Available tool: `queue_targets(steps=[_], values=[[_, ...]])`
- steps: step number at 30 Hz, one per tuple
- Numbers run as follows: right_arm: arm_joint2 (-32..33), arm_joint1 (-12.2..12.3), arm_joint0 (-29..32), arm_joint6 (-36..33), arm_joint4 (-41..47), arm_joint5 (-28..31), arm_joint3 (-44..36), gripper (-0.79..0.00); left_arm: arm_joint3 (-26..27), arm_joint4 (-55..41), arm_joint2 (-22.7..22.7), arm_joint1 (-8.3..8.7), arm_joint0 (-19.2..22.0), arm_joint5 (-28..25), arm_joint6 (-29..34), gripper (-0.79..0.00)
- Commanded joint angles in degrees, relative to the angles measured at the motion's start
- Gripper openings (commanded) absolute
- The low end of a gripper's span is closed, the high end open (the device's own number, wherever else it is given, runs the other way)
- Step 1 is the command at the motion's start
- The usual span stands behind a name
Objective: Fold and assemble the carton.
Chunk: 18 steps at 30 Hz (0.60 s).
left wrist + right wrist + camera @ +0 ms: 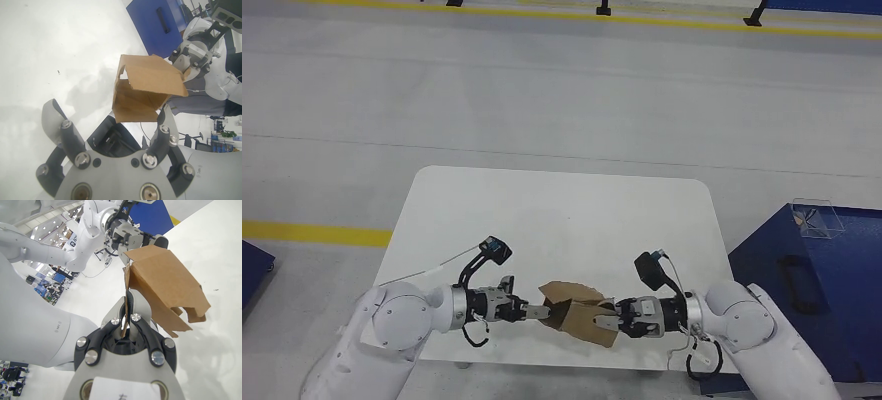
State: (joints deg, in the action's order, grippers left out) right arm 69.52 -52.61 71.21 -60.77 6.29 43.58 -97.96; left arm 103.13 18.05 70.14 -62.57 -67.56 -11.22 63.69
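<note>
Both arms extend inward, grippers facing each other. Left gripper [108, 106]: fingers spread wide. Right gripper [127, 298]: fingers pinched together on a flap of the carton [166, 279].

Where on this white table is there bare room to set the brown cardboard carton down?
The white table is bare across its whole far half, from the brown cardboard carton to the far edge and both far corners. The near edge is crowded: the open left gripper and the right gripper, shut on a flap, flank the carton.
</note>
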Motion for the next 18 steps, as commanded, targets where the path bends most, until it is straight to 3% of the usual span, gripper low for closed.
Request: queue_targets(steps=[1, 15, 17, 18], values=[[-1.03, 0.06, -0.67, -0.10, 0.44, -0.17, 0.37, -0.785, -0.97, -0.40, -0.91, -0.10, 0.94, 0.18, -0.20, 0.000], [-4.08, 0.98, -2.24, 2.18, 1.47, 2.10, 0.50, -0.785, -4.41, -0.92, -5.56, -0.34, 3.79, 0.97, 0.26, 0.000], [-4.44, 1.11, -2.17, 2.35, 1.32, 2.27, 0.43, -0.785, -4.63, -1.15, -6.30, -0.44, 4.10, 0.62, -0.32, -0.142], [-4.65, 1.17, -2.18, 2.45, 1.34, 2.37, 0.38, -0.785, -4.76, -1.15, -6.58, -0.48, 4.25, 0.65, -0.64, -0.274]])
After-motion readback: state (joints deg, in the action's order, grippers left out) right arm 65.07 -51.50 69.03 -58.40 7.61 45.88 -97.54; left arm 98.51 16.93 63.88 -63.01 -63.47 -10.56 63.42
